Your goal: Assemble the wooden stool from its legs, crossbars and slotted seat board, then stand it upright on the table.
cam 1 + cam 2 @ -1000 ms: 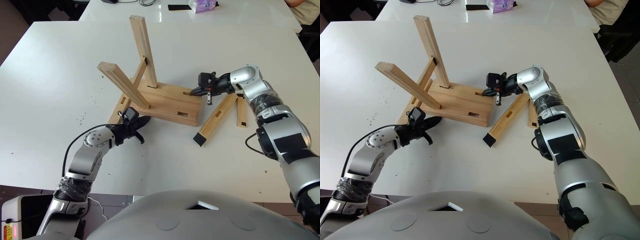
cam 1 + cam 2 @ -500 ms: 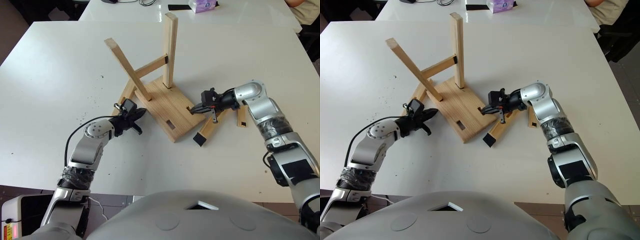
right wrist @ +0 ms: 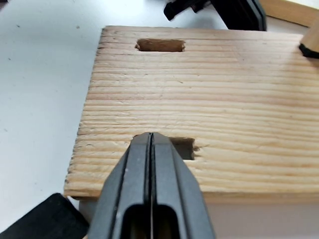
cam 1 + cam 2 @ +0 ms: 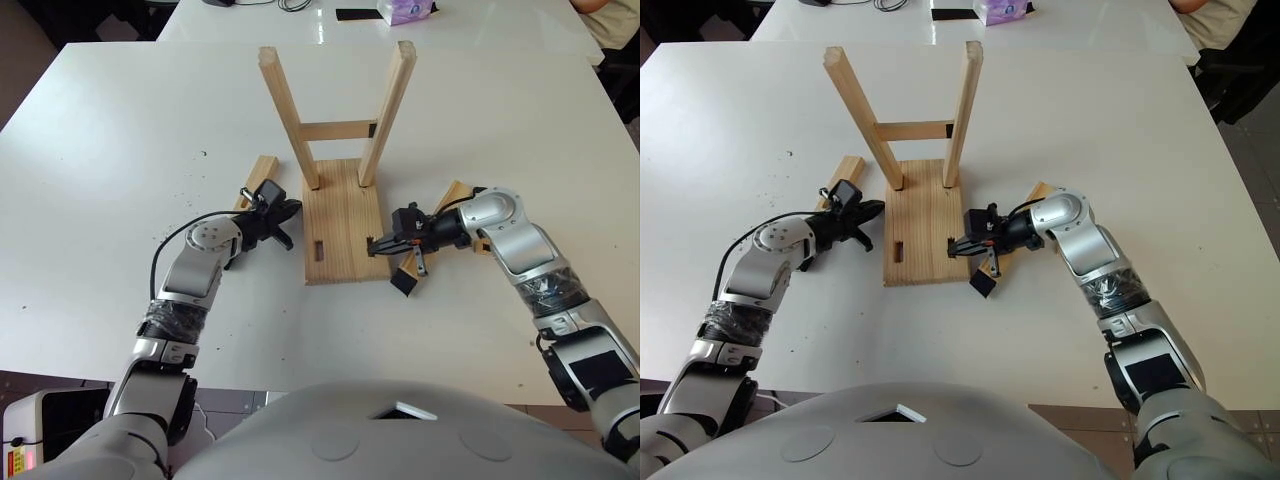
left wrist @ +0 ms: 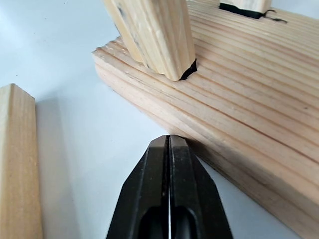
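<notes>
Left claw (image 5: 168,140): fingers pressed together, nothing between them. Its tip sits low over the white surface (image 4: 120,120), just beside the 9 o'clock edge of the light wooden rectangular seat board (image 4: 340,215); can't tell if it touches. A loose pale wooden bar (image 4: 258,170) lies flat at 11 o'clock from this claw, near it but apart from the board.

Right claw (image 3: 150,134): fingers together too, gripping nothing. Its tip is over the board's 4 o'clock corner, right at the empty slot (image 3: 185,148) there; contact unclear. A second empty slot (image 4: 318,249) is at the board's 7 o'clock corner.

The board lies flat on the surface. Two wooden legs stand in its far slots: the left leg (image 4: 288,115) leans toward 11 o'clock and the right leg (image 4: 388,110) toward 1 o'clock. A short wooden crossbar (image 4: 338,129) joins them about halfway up, with a dark patch at its right end.

A loose wooden leg with a black end (image 4: 404,284) lies on the surface under the right claw, just beside the board's 4 o'clock corner. It runs off toward 1 o'clock, under the right forearm.

The stool is half built and upside down, at the middle of the surface.
</notes>
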Tool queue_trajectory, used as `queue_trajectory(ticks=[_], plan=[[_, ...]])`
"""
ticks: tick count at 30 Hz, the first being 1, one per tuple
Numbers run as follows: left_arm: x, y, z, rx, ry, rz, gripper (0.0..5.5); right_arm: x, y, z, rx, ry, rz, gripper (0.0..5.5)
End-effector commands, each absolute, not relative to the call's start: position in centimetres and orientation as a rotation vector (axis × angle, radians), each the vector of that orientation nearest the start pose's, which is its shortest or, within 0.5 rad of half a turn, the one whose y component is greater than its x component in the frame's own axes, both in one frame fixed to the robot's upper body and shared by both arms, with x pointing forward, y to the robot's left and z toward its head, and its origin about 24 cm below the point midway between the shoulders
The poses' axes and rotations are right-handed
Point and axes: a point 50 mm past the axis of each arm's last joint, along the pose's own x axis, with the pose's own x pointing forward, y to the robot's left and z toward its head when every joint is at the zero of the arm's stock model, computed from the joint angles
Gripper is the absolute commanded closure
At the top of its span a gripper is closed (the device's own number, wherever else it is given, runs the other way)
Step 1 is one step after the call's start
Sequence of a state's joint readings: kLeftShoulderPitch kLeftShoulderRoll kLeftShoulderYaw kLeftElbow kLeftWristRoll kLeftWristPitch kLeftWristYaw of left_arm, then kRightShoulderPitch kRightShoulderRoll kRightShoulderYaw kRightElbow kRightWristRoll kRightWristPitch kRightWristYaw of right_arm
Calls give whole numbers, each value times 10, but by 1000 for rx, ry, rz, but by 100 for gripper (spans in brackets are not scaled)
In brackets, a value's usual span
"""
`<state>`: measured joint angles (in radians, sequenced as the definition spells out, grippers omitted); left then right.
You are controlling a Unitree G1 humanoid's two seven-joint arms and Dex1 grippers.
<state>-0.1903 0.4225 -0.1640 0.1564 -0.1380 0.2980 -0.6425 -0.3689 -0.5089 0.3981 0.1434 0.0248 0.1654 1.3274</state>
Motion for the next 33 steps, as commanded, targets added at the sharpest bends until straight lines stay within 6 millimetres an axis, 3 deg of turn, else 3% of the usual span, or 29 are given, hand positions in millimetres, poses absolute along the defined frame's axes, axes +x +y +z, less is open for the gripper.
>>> queue_trajectory(ticks=[1,7,11,14,19,22,26,29,33], plan=[[270,164,26,212,401,-784,550,242,-127,28,-460,569,1595,549],[267,161,24,191,388,-765,550,241,-127,33,-420,532,1564,549],[264,173,39,103,314,-658,550,255,-146,67,-350,385,1415,549],[253,190,45,66,303,-553,550,252,-161,86,-276,338,1352,549],[235,205,57,42,278,-429,550,250,-184,100,-243,307,1152,549],[224,197,105,-212,36,-400,550,262,-212,97,-243,339,795,549],[210,181,157,-501,-233,-403,550,235,-223,80,-181,421,620,523],[208,182,171,-617,-319,-311,550,226,-232,71,-161,473,463,479],[210,180,163,-618,-302,-219,550,219,-239,61,-146,494,278,420]])
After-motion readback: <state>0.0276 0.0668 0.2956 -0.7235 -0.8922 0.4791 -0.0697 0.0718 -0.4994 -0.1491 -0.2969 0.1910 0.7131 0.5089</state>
